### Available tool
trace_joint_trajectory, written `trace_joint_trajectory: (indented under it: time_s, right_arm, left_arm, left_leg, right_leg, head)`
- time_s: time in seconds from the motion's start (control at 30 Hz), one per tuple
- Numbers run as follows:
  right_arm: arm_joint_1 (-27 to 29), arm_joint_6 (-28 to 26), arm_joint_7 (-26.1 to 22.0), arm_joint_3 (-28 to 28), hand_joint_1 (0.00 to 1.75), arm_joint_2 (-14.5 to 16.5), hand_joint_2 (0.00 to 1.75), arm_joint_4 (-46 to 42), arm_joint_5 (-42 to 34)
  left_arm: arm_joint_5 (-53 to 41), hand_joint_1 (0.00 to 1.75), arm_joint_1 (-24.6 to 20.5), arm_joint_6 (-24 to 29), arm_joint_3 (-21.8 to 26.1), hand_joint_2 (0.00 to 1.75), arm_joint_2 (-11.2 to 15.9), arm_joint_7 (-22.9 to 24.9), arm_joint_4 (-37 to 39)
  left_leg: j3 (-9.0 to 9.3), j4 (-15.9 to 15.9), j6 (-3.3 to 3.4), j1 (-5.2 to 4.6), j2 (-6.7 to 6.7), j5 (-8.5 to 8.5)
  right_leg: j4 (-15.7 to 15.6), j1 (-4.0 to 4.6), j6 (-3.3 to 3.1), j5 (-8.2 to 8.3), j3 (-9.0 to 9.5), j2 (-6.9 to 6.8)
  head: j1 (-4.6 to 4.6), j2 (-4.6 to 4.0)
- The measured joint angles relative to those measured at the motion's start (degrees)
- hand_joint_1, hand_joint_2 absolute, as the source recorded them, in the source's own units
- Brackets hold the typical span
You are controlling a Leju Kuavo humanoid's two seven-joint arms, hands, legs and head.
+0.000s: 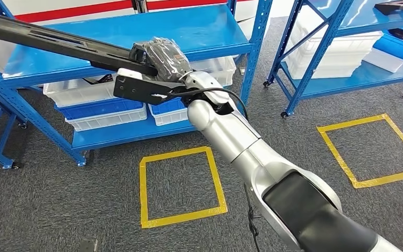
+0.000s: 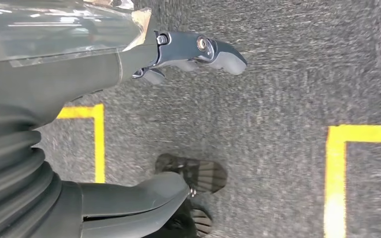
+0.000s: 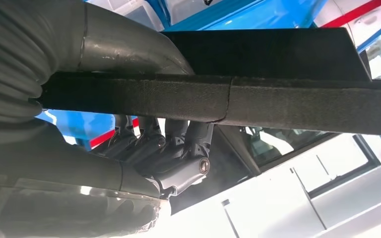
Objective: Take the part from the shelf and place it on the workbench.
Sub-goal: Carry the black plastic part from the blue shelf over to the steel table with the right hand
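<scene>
The right robot hand (image 1: 162,58) grips a long black part (image 1: 57,42), its fingers (image 3: 178,148) curled around the part's edge. The part is held just above the blue shelf (image 1: 210,31), reaching out over the shelf's top level. Bins (image 1: 105,113) sit on the shelf's lower level. The left robot hand (image 2: 193,52) hangs above the grey carpet (image 2: 278,99), fingers apart, holding nothing.

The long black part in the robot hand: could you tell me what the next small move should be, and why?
Probably draw the long black part back off the blue shelf. The right robot hand grips one end, but the rest lies over the shelf.
</scene>
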Motion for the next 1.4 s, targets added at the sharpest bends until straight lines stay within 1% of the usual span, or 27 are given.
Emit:
trace_joint_trajectory:
  time_s: [0.03,0.07,0.1,0.17,0.23,0.27,0.33,0.4,0.47,0.53,0.57,0.6,0.63,0.67,0.7,0.77,0.8,0.87,0.93,1.0,1.03,1.07,1.1,1.13,1.2,1.27,1.4]
  right_arm:
    - [0.72,-0.18,0.11,-0.34,1.75,-0.3,1.75,-0.77,0.11]
    - [1.55,-0.3,0.27,-0.72,1.75,-0.68,1.75,-1.64,0.19]
    - [2.41,-0.37,0.41,-1.15,1.75,-1.11,1.75,-2.59,0.23]
    - [3.73,-0.41,0.59,-2.04,1.75,-2.0,1.75,-4.52,0.24]
    - [4.29,-0.47,0.62,-2.73,1.75,-2.69,1.75,-6.13,0.24]
    - [4.44,-0.5,0.63,-2.91,1.75,-2.93,1.75,-6.71,0.24]
    - [4.82,-0.54,0.67,-3.28,1.75,-3.43,1.75,-7.64,0.23]
    - [5.32,-0.54,0.83,-3.72,1.75,-4.16,1.75,-8.29,0.15]
    - [5.87,-0.54,1.0,-4.07,1.75,-5.06,1.75,-8.75,-0.05]
    - [6.75,-0.64,0.97,-4.47,1.75,-6.13,1.75,-8.91,-0.63]
    - [7.39,-0.81,0.79,-4.8,1.75,-6.67,1.75,-8.91,-1.06]
    - [8.11,-1.08,0.5,-5.21,1.75,-7.22,1.75,-8.91,-1.46]
    - [8.79,-1.42,0.16,-5.64,1.75,-7.71,1.75,-8.91,-1.74]
    - [9.36,-1.78,-0.19,-6.06,1.75,-8.14,1.75,-8.92,-1.92]
    - [9.77,-2.05,-0.45,-6.4,1.75,-8.47,1.75,-8.97,-2.0]
    - [10.37,-2.39,-0.81,-6.88,1.75,-8.86,1.75,-9.21,-2.17]
    - [10.6,-2.55,-0.91,-7.05,1.75,-8.98,1.75,-9.38,-2.33]
    - [11.09,-3.04,-1.15,-7.55,1.75,-9.23,1.75,-9.74,-2.86]
    - [11.65,-3.64,-1.6,-8.3,1.75,-9.45,1.75,-10.36,-3.65]
    - [12.46,-4.04,-2.35,-9.11,1.75,-9.78,1.75,-11.11,-4.44]
    - [13.06,-4.11,-2.76,-9.46,1.75,-10.03,1.75,-11.47,-4.74]
    - [13.79,-4.15,-3.21,-9.79,1.75,-10.34,1.75,-11.83,-5.03]
    - [14.61,-4.16,-3.63,-10.04,1.75,-10.64,1.75,-12.15,-5.28]
    - [15.37,-4.16,-3.98,-10.26,1.75,-10.91,1.75,-12.44,-5.5]
    - [16.31,-4.16,-4.6,-10.69,1.75,-11.36,1.75,-13.05,-5.78]
    - [16.49,-4.17,-5.0,-11.06,1.75,-11.73,1.75,-13.72,-5.86]
    - [17.01,-4.19,-5.2,-11.33,1.75,-12.19,1.75,-14.6,-5.91]
  left_arm:
    - [-0.58,0.0,0.0,0.0,-0.27,1.75,0.03,0.29,0.0]
    - [-1.07,0.0,0.0,0.0,-0.57,1.75,0.04,0.58,0.0]
    - [-1.47,0.0,-0.01,0.0,-0.92,1.75,0.04,0.86,0.0]
    - [-2.03,0.0,-0.1,0.0,-1.56,1.75,0.04,1.3,0.0]
    - [-2.3,0.0,-0.29,0.0,-2.07,1.75,0.04,1.48,-0.01]
    - [-2.35,0.0,-0.38,0.0,-2.26,1.75,0.04,1.5,-0.02]
    - [-2.42,0.0,-0.49,0.0,-2.61,1.75,0.03,1.57,-0.02]
    - [-2.63,0.0,-0.59,0.0,-2.88,1.75,0.0,1.72,-0.02]
    - [-2.8,0.0,-0.61,-0.01,-3.06,1.75,0.01,1.82,-0.02]
    - [-2.88,0.0,-0.45,-0.02,-3.21,1.75,0.11,1.8,-0.02]
    - [-2.9,0.0,-0.32,-0.02,-3.27,1.75,0.19,1.76,-0.02]
    - [-2.82,0.0,-0.14,-0.02,-3.31,1.75,0.32,1.67,-0.03]
    - [-2.66,0.0,0.05,-0.01,-3.32,1.75,0.45,1.55,-0.04]
    - [-2.49,0.0,0.25,-0.01,-3.31,1.75,0.59,1.39,-0.06]
    - [-2.33,0.0,0.44,0.0,-3.3,1.75,0.73,1.25,-0.13]
    - [-2.2,0.0,0.66,0.0,-3.28,1.75,0.97,1.12,-0.27]
    - [-2.08,0.0,0.7,0.0,-3.27,1.75,1.05,1.11,-0.34]
    - [-1.82,0.0,0.78,0.0,-3.26,1.75,1.19,1.11,-0.37]
    - [-1.63,0.0,0.96,-0.01,-3.25,1.75,1.35,1.05,-0.38]
    - [-1.47,0.0,1.21,-0.02,-3.25,1.75,1.43,0.82,-0.39]
    - [-1.34,0.0,1.37,-0.02,-3.25,1.75,1.43,0.66,-0.4]
    - [-1.16,0.0,1.57,-0.02,-3.25,1.75,1.44,0.48,-0.4]
    - [-0.91,0.0,1.76,-0.02,-3.25,1.75,1.46,0.32,-0.41]
    - [-0.68,0.0,1.93,-0.02,-3.23,1.75,1.49,0.17,-0.42]
    - [-0.22,0.0,2.09,-0.02,-3.16,1.75,1.65,-0.19,-0.45]
    - [0.05,0.0,2.08,-0.04,-3.09,1.75,1.83,-0.5,-0.52]
    - [0.39,0.0,2.23,-0.07,-3.01,1.75,1.87,-0.74,-0.57]
  left_leg:
    - [-0.74,3.48,-0.27,0.15,0.0,-1.46]
    - [-0.83,5.6,-0.52,0.35,0.02,-1.73]
    - [0.03,5.76,-0.74,0.61,0.04,-0.88]
    - [4.46,0.22,-1.01,1.14,0.04,1.98]
    - [8.66,-6.31,-1.05,1.12,-0.17,2.75]
    - [9.47,-7.95,-0.92,0.93,-0.28,2.5]
    - [9.19,-8.8,-0.32,0.51,-0.35,2.58]
    - [8.39,-9.51,1.05,0.41,-0.18,3.61]
    - [7.18,-9.98,2.41,0.46,-0.04,4.99]
    - [5.63,-10.02,2.8,0.34,-0.05,6.27]
    - [4.81,-10.01,2.79,0.29,-0.03,6.94]
    - [3.97,-10.0,2.72,0.26,-0.03,7.62]
    - [3.15,-9.98,2.59,0.26,-0.03,8.28]
    - [2.36,-9.95,2.4,0.27,-0.02,8.96]
    - [1.65,-9.91,2.11,0.22,-0.01,9.57]
    - [0.88,-9.93,1.42,0.09,0.11,10.67]
    - [0.78,-10.09,1.08,0.05,0.17,11.15]
    - [0.75,-10.49,0.39,0.22,0.21,11.83]
    - [-0.11,-8.63,-0.12,0.4,0.16,9.14]
    - [-1.96,-2.38,-0.44,0.43,0.09,3.54]
    - [-2.89,1.51,-0.6,0.45,0.07,1.48]
    - [-3.37,4.57,-0.7,0.45,0.06,0.61]
    - [-3.04,5.91,-0.71,0.45,0.06,0.82]
    - [-1.75,5.17,-0.62,0.45,0.07,1.76]
    - [3.29,-1.44,-0.06,0.4,0.02,3.8]
    - [7.31,-7.49,0.58,0.15,-0.02,4.34]
    - [8.24,-10.47,1.75,-0.18,0.1,4.63]
  right_leg:
    - [0.04,0.05,-0.05,0.36,-0.45,-0.04]
    - [0.14,0.06,0.07,0.7,-0.91,-0.08]
    - [0.33,0.03,0.27,0.99,-1.38,-0.1]
    - [1.12,-0.1,0.69,1.31,-2.39,-0.1]
    - [2.05,0.01,1.25,1.65,-3.49,-0.05]
    - [2.3,0.1,1.71,1.96,-3.91,-0.02]
    - [2.34,0.27,2.99,2.82,-4.58,0.05]
    - [3.33,0.23,3.6,1.92,-5.72,0.15]
    - [7.84,0.06,3.15,-2.08,-7.59,0.29]
    - [15.11,0.04,2.97,-6.11,-9.25,0.39]
    - [17.73,0.04,3.31,-6.68,-9.34,0.42]
    - [18.84,0.05,3.84,-6.18,-8.69,0.44]
    - [17.89,0.04,4.43,-4.88,-7.12,0.45]
    - [15.01,0.0,4.8,-3.64,-4.59,0.44]
    - [10.79,0.05,4.77,-3.49,-1.44,0.44]
    - [3.6,0.41,3.65,-4.8,3.0,0.54]
    - [1.9,0.68,2.95,-5.54,3.72,0.6]
    - [1.41,0.58,1.67,-5.02,3.28,0.55]
    - [1.2,0.18,0.24,-3.86,2.86,0.38]
    - [1.14,0.13,-0.63,-2.79,2.06,0.26]
    - [1.18,0.23,-0.74,-2.4,1.63,0.24]
    - [1.21,0.33,-0.73,-2.08,1.24,0.23]
    - [1.25,0.41,-0.67,-1.8,0.88,0.23]
    - [1.32,0.46,-0.6,-1.58,0.58,0.24]
    - [1.56,0.53,-0.47,-1.35,0.12,0.26]
    - [1.79,0.78,-0.12,-1.14,-0.28,0.26]
    - [2.0,1.03,1.12,-0.8,-1.09,0.27]
  head:
    - [-0.03,0.0]
    - [-0.02,0.0]
    - [-0.03,0.0]
    - [-0.03,0.0]
    - [-0.02,0.0]
    - [-0.01,0.0]
    - [0.02,0.0]
    - [0.09,0.0]
    - [0.29,0.0]
    - [0.43,0.0]
    - [0.43,0.0]
    - [0.43,0.0]
    - [0.43,0.0]
    - [0.43,0.0]
    - [0.44,0.0]
    - [0.33,0.0]
    - [0.26,0.0]
    - [0.21,0.0]
    - [0.12,0.0]
    - [0.0,0.0]
    - [-0.03,0.0]
    - [-0.04,0.0]
    - [-0.05,0.0]
    - [-0.05,0.0]
    - [-0.05,0.0]
    - [0.0,0.0]
    - [0.02,0.0]
